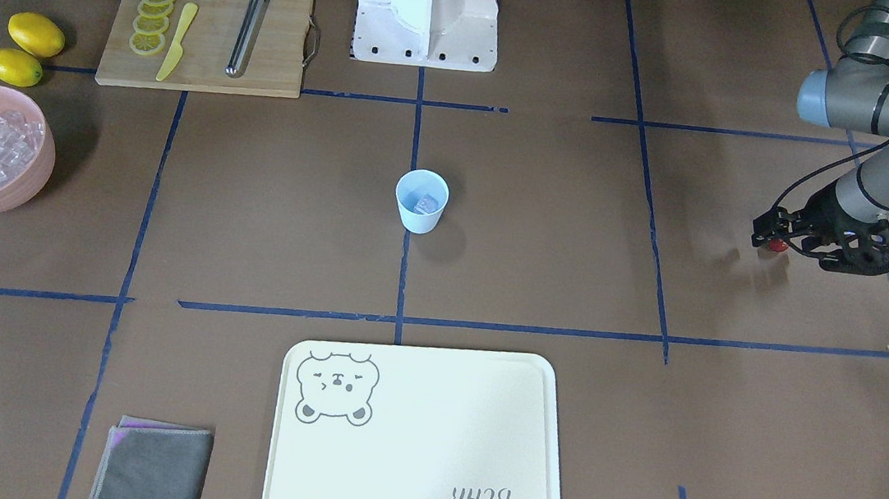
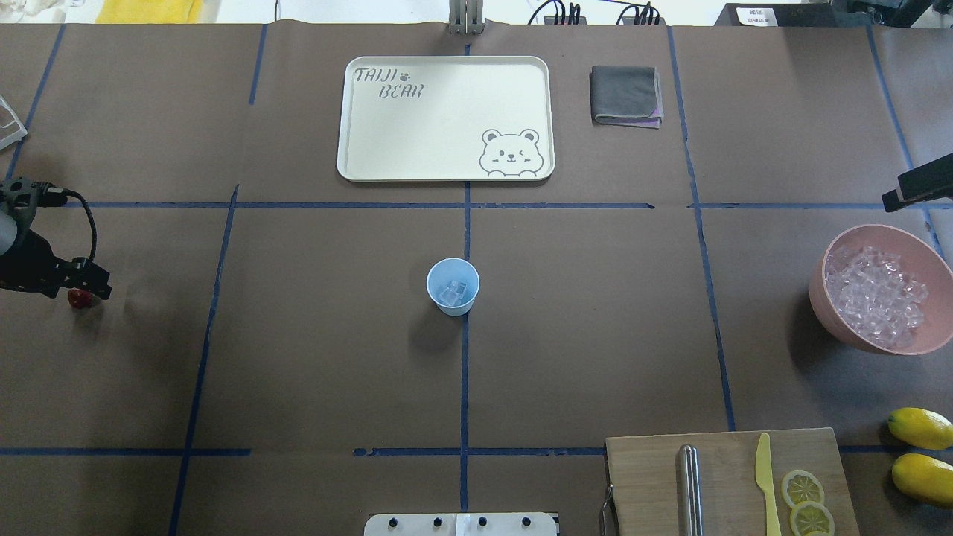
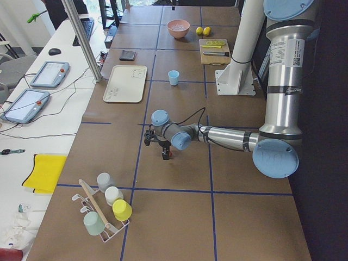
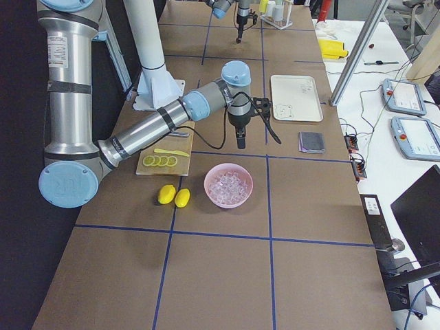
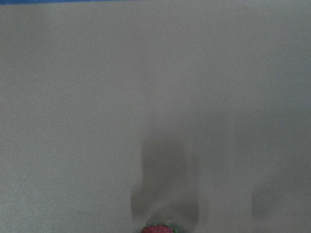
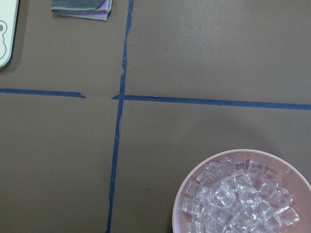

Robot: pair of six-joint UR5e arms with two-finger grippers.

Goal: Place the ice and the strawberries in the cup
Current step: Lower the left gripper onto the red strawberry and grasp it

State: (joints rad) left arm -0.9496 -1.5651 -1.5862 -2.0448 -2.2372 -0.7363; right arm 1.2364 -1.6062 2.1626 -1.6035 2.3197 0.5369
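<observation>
The pale blue cup [image 2: 453, 286] stands upright at the table's centre, with a few ice cubes [image 1: 426, 202] inside it. More ice [image 2: 875, 298] fills the pink bowl [image 2: 856, 339] on my right side. My left gripper [image 2: 83, 295] hovers low over the table far to the left and is open over the small red strawberry [image 1: 778, 245], which also peeks in at the bottom edge of the blurred left wrist view [image 5: 159, 228]. My right gripper [image 2: 917, 187] hangs above the far side of the bowl, and its fingers are not clear enough to judge.
A cream tray [image 2: 387, 141] and a folded grey cloth [image 2: 624, 95] lie beyond the cup. On the near right is a cutting board [image 2: 648, 484] with lemon slices, a yellow knife and a metal rod. Two lemons [image 2: 922, 450] rest beside it.
</observation>
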